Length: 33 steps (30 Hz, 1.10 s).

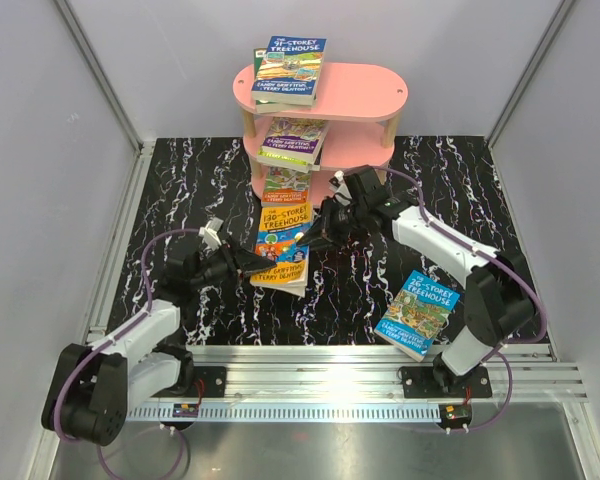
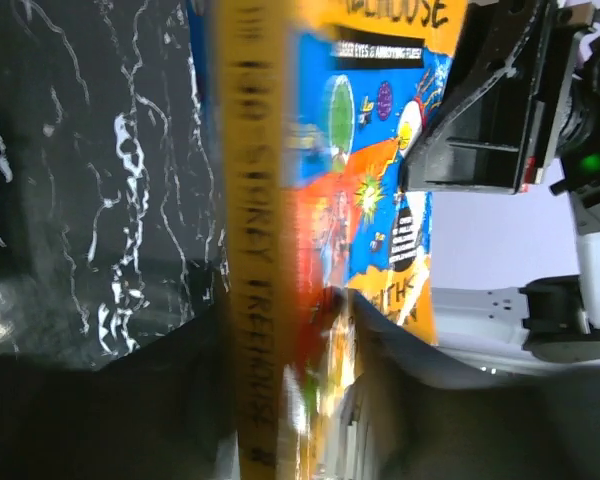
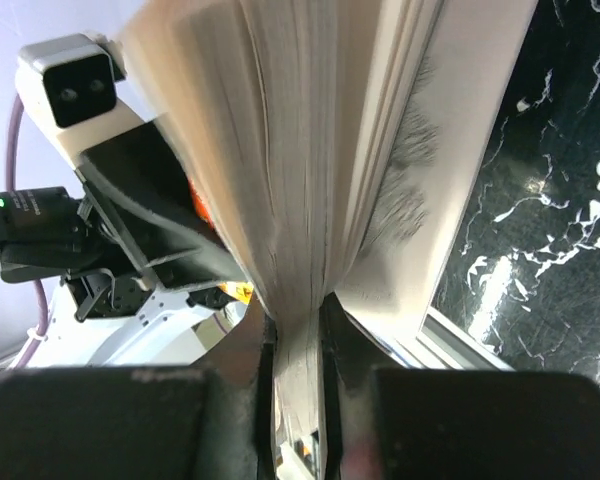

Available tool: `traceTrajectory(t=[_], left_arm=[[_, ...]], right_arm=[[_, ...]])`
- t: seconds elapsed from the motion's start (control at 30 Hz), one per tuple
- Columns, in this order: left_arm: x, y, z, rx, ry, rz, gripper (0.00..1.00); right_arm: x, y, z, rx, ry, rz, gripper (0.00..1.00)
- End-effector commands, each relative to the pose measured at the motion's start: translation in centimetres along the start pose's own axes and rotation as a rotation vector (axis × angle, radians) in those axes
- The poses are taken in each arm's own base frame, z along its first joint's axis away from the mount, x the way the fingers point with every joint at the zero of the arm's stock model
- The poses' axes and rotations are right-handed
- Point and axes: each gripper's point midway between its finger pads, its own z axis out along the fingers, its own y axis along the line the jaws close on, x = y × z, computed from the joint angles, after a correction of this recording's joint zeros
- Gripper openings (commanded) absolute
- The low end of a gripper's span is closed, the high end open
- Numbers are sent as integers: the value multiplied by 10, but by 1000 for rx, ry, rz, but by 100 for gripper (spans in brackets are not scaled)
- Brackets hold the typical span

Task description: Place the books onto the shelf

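Observation:
An orange-and-blue book (image 1: 283,243) hangs between my two grippers in front of the pink shelf (image 1: 365,88). My left gripper (image 1: 263,266) comes from the left. In the left wrist view its fingers (image 2: 170,400) press on both sides of the book's yellow spine (image 2: 250,250). My right gripper (image 1: 318,240) is shut on that book's fanned pages (image 3: 300,200), pinched thin between its fingers (image 3: 250,370). Two stacked books lie on the shelf's top board, another (image 1: 293,138) on the middle board, one more (image 1: 285,185) on the bottom. A blue book (image 1: 418,313) lies flat on the table.
The black marbled table (image 1: 180,190) is fenced by grey walls and a metal rail (image 1: 310,370) at the near edge. The shelf stands at the back centre. The blue book lies next to the right arm's base (image 1: 450,365).

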Motion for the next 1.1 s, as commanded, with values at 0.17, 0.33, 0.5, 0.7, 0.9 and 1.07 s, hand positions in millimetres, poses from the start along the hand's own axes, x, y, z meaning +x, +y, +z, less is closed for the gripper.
traceTrajectory(t=[0.17,0.33,0.5,0.7,0.9,1.07], left_arm=[[-3,-30,5,114,46,79,0],[-25,-25,13,0,64,151,0],[-53,-44,32,28,125,192,0],[-74,-52,54,72,173,200,0],[-95,-43,76,103,181,157,0],[-120,-50,92,179,164,142,0]], right_arm=[[-14,31,-19,-70,-93,-35,6],[-10,9,-32,23,-91,-25,94],[-3,-12,-70,72,-139,-39,100],[14,-31,-111,89,-201,-31,100],[22,-42,-132,136,-248,-44,100],[22,-44,-133,141,-251,-39,100]])
